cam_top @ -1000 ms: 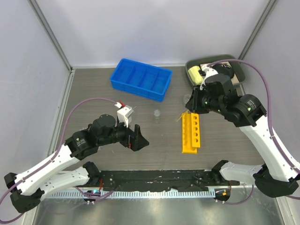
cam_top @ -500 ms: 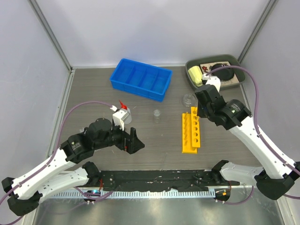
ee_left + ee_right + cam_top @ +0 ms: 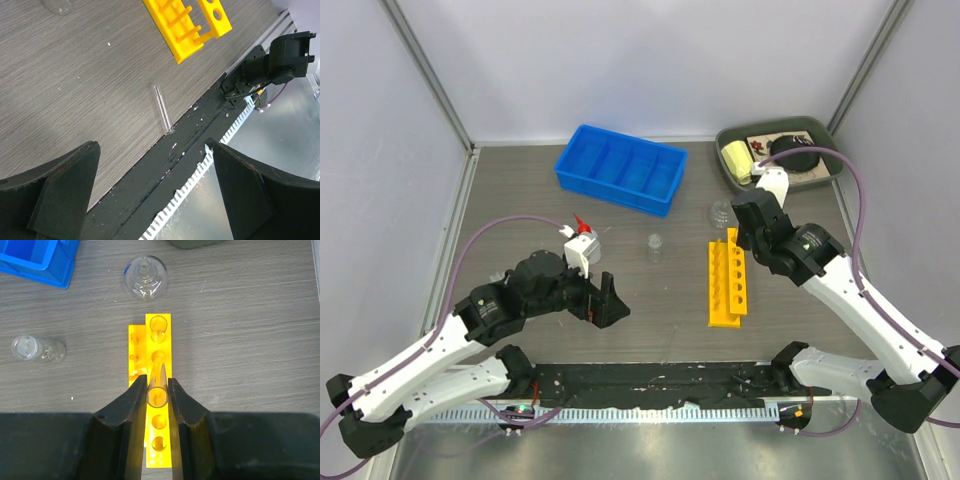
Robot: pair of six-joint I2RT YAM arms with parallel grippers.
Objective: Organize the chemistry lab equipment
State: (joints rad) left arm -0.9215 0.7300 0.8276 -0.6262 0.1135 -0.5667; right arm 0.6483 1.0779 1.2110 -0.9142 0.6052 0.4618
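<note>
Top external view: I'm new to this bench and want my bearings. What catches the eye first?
The bright yellow rack on the table, right of centre, and the blue divided bin toward the back. The right gripper pinches a clear tube directly above the rack's holes.

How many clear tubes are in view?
3 tubes. One held in the right gripper over the yellow rack, one standing in the rack's far hole, one lying on the table near its front edge. More may be hidden.
</note>
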